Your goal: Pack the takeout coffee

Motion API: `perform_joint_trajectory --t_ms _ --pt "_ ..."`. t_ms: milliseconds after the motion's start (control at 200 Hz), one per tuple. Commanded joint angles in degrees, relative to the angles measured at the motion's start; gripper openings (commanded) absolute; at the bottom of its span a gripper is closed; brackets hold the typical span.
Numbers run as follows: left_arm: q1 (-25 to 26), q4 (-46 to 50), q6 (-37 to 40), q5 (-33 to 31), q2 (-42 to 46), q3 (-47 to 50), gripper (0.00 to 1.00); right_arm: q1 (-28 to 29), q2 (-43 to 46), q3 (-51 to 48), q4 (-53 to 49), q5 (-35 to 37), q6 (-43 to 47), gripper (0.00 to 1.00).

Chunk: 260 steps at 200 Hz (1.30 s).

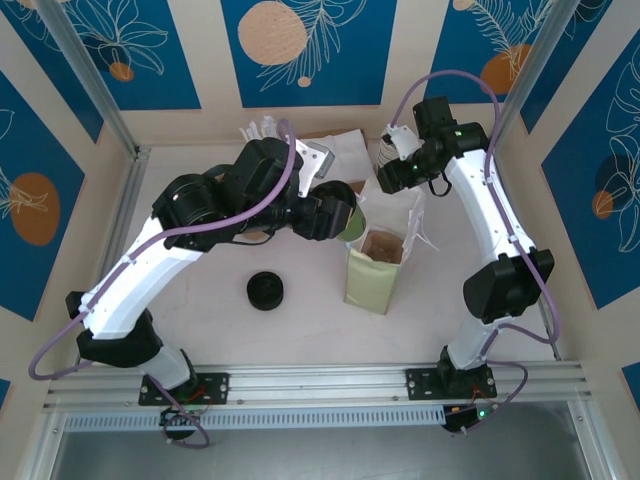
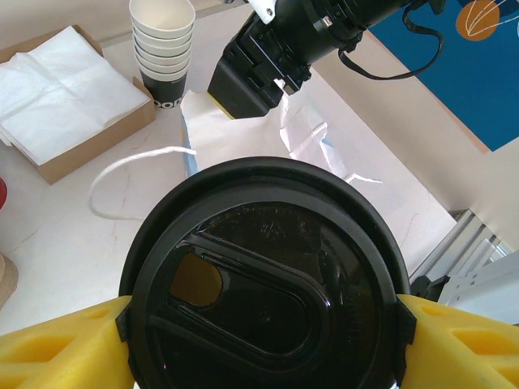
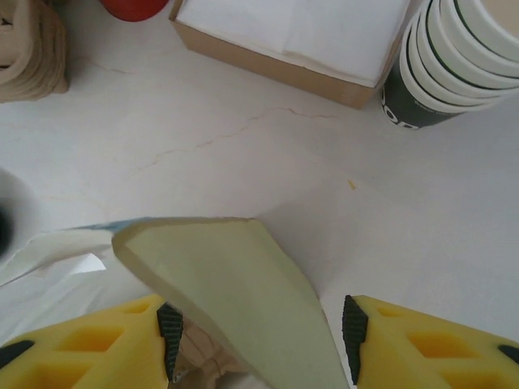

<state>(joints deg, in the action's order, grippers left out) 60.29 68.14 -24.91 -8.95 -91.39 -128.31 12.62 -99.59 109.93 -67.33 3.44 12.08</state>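
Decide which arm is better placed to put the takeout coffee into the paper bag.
Left: the left gripper clamps the takeout coffee by the lid, beside the upright, open paper bag.

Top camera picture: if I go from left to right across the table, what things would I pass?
black lid → takeout coffee → paper bag
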Motion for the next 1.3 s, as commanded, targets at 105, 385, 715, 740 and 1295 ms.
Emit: perform_joint_trajectory --t_ms 105,385,715,740,1295 --pt "0.3 -1.8 0.7 1.4 -0.9 -2.0 0.75 -0.3 -0.9 -0.1 -3.4 -0.4 1.3 0.56" --pt "0.3 -2.5 0.6 1.9 -2.1 -2.0 0.74 0.8 -0.9 0.8 -3.1 -10.1 -3.4 0.21" --pt "0.3 -3.3 1.6 0.3 -2.8 -2.0 0.74 4.0 1.5 -1.5 3.9 -13.7 -19.3 0.02" --pt "0.3 -3.2 1.7 0.0 -2.9 -2.0 0.74 4.3 1.7 -1.8 4.4 -13.5 -20.1 0.02" --pt "-0.5 -2.5 2.5 -3.1 -5.2 -2.3 0.75 7.0 1.2 -0.5 7.1 -12.9 -37.5 0.02"
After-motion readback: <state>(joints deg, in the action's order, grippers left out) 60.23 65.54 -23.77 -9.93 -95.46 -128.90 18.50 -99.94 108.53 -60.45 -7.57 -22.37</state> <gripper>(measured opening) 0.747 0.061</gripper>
